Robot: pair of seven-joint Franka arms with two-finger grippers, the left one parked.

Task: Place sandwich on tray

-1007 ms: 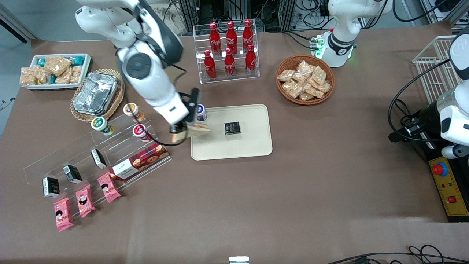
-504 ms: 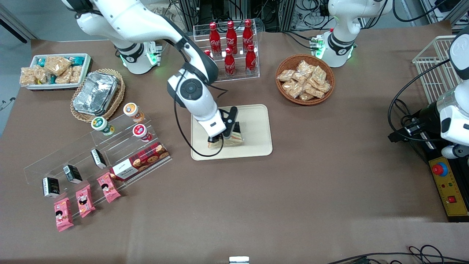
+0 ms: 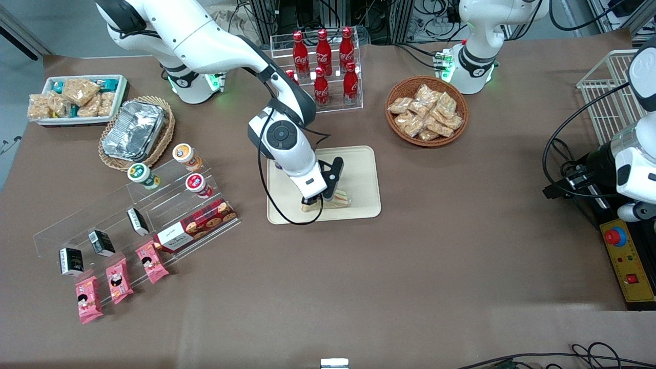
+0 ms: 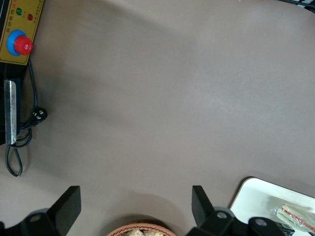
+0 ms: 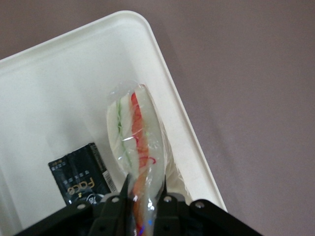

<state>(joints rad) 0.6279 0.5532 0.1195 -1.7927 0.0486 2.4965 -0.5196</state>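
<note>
The sandwich (image 3: 339, 200) is a clear-wrapped wedge of pale bread with orange-red and green filling (image 5: 135, 142). My right gripper (image 3: 320, 201) is shut on it, its fingers (image 5: 165, 192) pinching the wedge's narrow end. It hangs low over the cream-beige tray (image 3: 359, 169), at the part of the tray nearest the front camera. The tray's rim (image 5: 184, 123) runs beside the sandwich in the right wrist view. A small black packet (image 5: 81, 179) lies on the tray beside the sandwich; the arm hides it in the front view.
A rack of red cola bottles (image 3: 322, 66) and a wicker basket of tan snacks (image 3: 426, 110) stand farther from the front camera than the tray. Toward the working arm's end are cups (image 3: 196, 184), a foil container (image 3: 133, 130), a cookie box (image 3: 195, 225) and pink packets (image 3: 118, 279).
My gripper has carried the sandwich from the tray's edge nearest the cups across onto the tray, toward the parked arm's end and nearer the front camera, and lower.
</note>
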